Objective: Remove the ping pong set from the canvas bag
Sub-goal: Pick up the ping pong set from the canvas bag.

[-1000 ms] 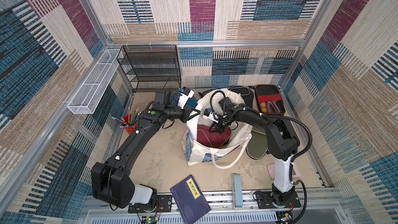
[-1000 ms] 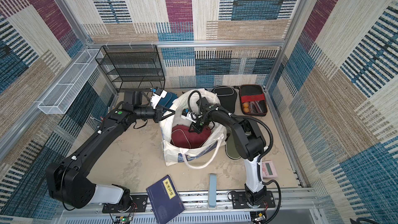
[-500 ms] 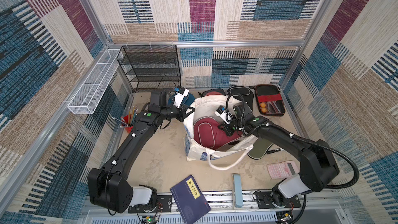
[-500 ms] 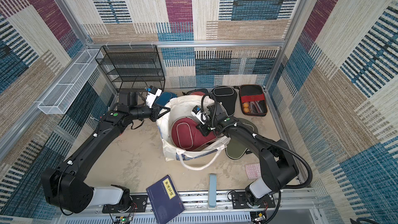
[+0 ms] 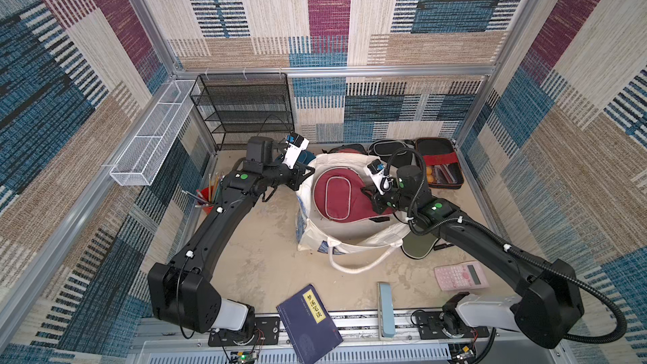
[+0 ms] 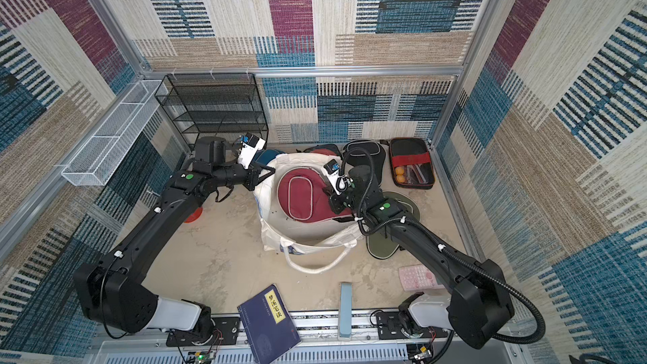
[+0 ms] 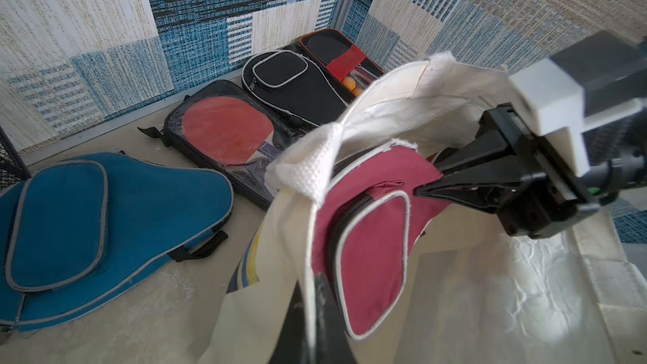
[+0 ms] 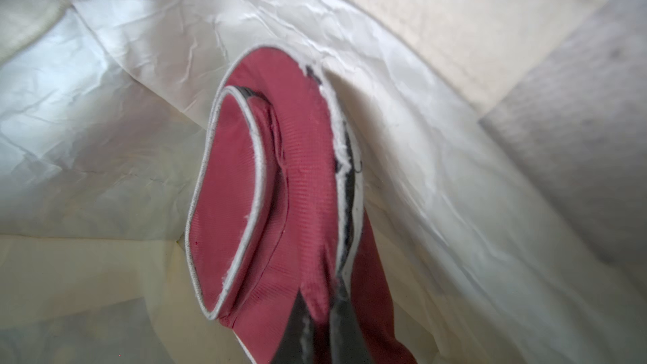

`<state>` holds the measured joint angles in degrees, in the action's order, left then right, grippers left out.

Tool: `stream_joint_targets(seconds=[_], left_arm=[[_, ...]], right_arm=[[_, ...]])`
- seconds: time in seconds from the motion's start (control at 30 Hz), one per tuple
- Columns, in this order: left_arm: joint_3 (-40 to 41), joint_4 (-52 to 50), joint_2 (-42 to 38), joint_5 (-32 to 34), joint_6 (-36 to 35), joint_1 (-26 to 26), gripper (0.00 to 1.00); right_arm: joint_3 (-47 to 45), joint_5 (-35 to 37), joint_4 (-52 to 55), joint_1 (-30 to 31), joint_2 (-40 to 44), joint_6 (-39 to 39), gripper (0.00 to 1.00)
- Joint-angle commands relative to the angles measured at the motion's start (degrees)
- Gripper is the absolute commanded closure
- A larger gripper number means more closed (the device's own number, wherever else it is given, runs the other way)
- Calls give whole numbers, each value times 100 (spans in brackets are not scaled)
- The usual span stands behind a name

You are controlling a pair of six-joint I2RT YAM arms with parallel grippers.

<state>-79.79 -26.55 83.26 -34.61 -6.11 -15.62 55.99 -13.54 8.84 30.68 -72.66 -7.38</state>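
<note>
Maroon grey-piped paddle cover (image 5: 335, 197) risen from cream canvas bag (image 5: 350, 245); right gripper (image 5: 377, 203) pinching its neck, left gripper (image 5: 307, 174) clamping rim.

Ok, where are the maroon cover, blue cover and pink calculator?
maroon cover (image 5: 338, 197): a top view, front pocket.
blue cover (image 7: 56, 225): left wrist view, front pocket.
pink calculator (image 5: 451, 276): a top view, keypad.

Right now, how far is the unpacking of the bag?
Done: blue cover, black cover, red-banded case and olive cover lie outside. In hand: right jaws grip the maroon cover, partly inside the canvas bag; left jaws pinch its rim. Left: lift it clear.
</note>
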Motion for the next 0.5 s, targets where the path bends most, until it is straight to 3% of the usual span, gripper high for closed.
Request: stream_joint_targets(seconds=[0.0,0.07,0.13,0.23,0.47], left_arm=[[-163,-164,32,278,-206,13,69],[-220,-172,-30,314,-230,32,40],[-230,-120,-153,195,-232,117,23],[-233,32,-339,-360,-115,331,15],[-371,283,-516,-1920,170,490,6]], right_arm=[[-104,-119,-990,-6,257,180,100],[-156,-160,-1106,-9,411,198,100],[-150,-242,-1186,-9,538,244,100],[7,-363,-1113,-18,593,280,100],[239,-731,-1327,-113,745,342,100]])
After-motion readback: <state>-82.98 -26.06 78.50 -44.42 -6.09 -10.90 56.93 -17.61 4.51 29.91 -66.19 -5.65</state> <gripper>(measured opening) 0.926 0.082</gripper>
